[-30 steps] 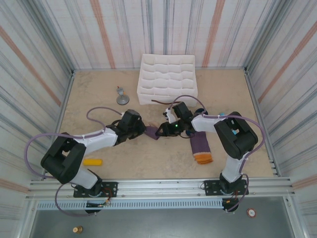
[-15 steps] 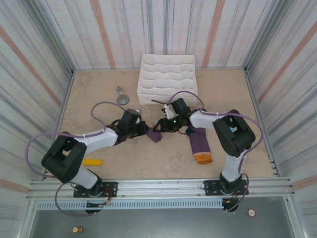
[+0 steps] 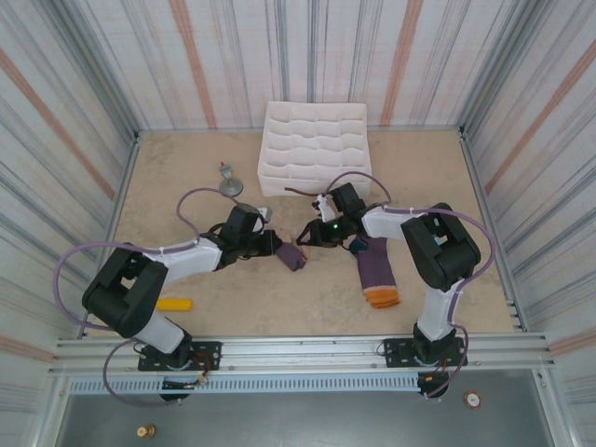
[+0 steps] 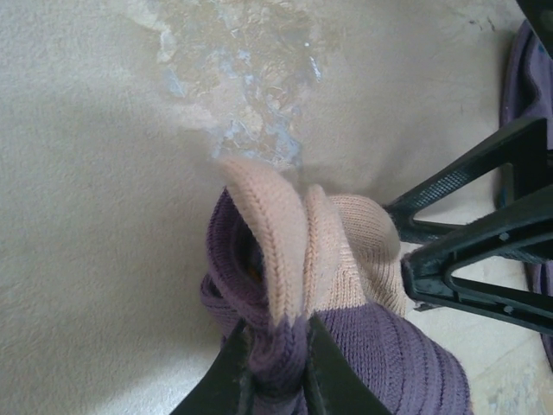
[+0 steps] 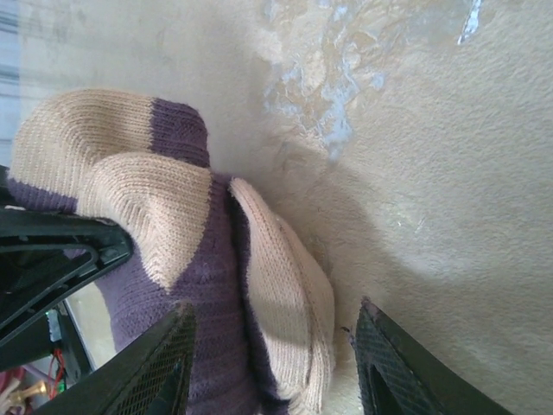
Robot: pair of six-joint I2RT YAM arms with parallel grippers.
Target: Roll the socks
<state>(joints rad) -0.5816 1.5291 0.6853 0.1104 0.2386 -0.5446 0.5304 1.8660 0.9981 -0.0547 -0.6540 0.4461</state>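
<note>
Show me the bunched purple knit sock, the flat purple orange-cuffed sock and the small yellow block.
Bunched purple knit sock point(image 4: 346, 259), left wrist view: tan cuff.
Flat purple orange-cuffed sock point(image 3: 376, 269), top external view: purple middle.
Small yellow block point(image 3: 174, 304), top external view: centre.

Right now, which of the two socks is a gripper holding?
The bunched sock at centre, pinched by the left gripper; the other sock lies flat.

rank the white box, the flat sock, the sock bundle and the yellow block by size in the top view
1. white box
2. flat sock
3. sock bundle and yellow block: too close to rank
</note>
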